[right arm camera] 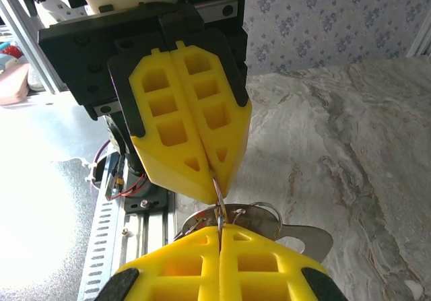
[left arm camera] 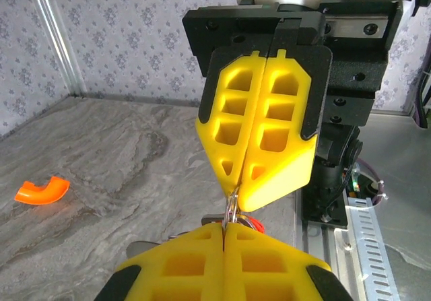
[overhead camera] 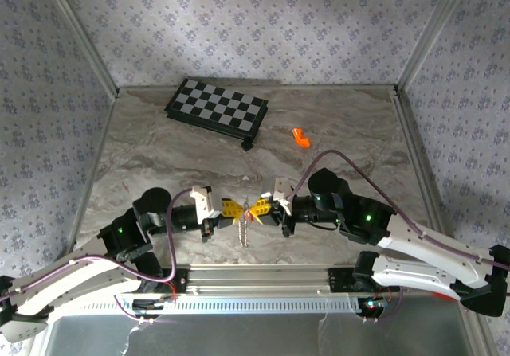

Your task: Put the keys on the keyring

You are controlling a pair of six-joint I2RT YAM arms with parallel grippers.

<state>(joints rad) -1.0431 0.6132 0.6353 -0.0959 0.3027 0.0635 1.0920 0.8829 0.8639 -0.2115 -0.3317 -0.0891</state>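
My two grippers meet tip to tip above the table's front centre. The keyring point(overhead camera: 249, 211), a thin silver loop, is pinched at opposite sides by my left gripper point(overhead camera: 233, 208) and my right gripper point(overhead camera: 265, 207), both shut on it. Its chain point(overhead camera: 245, 233) hangs down towards the table. In the left wrist view the keyring point(left arm camera: 233, 205) runs from my left gripper point(left arm camera: 224, 227) up into the right gripper's yellow fingers point(left arm camera: 269, 132), with a red key head point(left arm camera: 254, 221) just behind. In the right wrist view the keyring point(right arm camera: 218, 192) enters my right gripper point(right arm camera: 220, 229), with a flat silver piece point(right arm camera: 306, 237) and a second ring point(right arm camera: 268, 210) below.
A black-and-white chequered board point(overhead camera: 217, 109) lies at the back of the marble table point(overhead camera: 143, 157). A small orange curved piece point(overhead camera: 300, 137) lies right of it, seen also as the orange piece point(left arm camera: 42, 191) in the left wrist view. The aluminium rail point(overhead camera: 255, 276) runs along the near edge.
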